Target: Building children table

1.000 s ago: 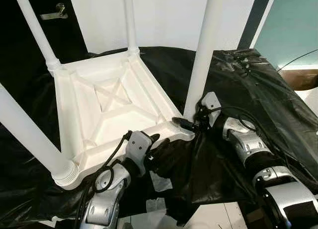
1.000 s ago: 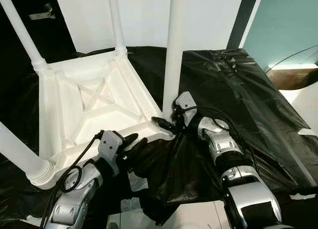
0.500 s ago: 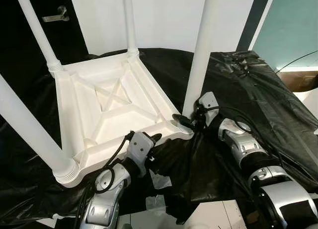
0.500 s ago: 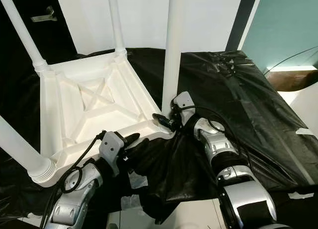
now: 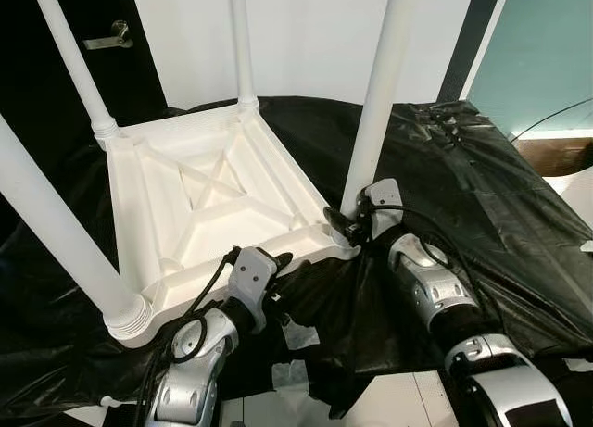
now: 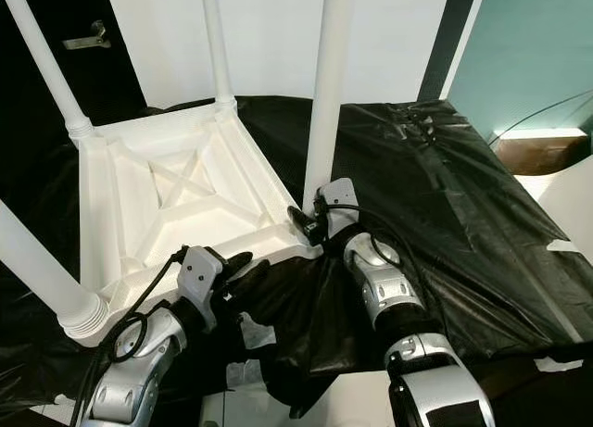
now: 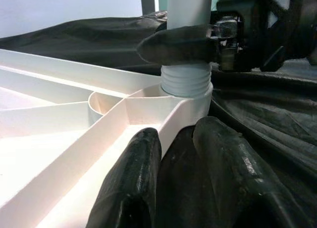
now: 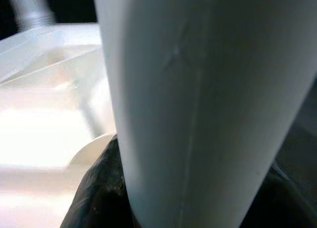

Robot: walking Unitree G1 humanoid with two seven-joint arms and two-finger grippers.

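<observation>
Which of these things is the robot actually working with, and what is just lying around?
In use:
- upturned white table top
- near-right table leg, gripped by right claw
- left claw at the table's edge

Lying about:
- black plastic sheet
- door handle

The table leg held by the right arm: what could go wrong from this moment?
1. The right gripper clamps the leg just above its threaded socket; if the leg is not fully screwed in, it may tilt or come out.
2. The left gripper rests at the table's rim; the upside-down table could slide on the black sheet.
3. The three other legs stand tall, so a hard push could tip the table.
</observation>
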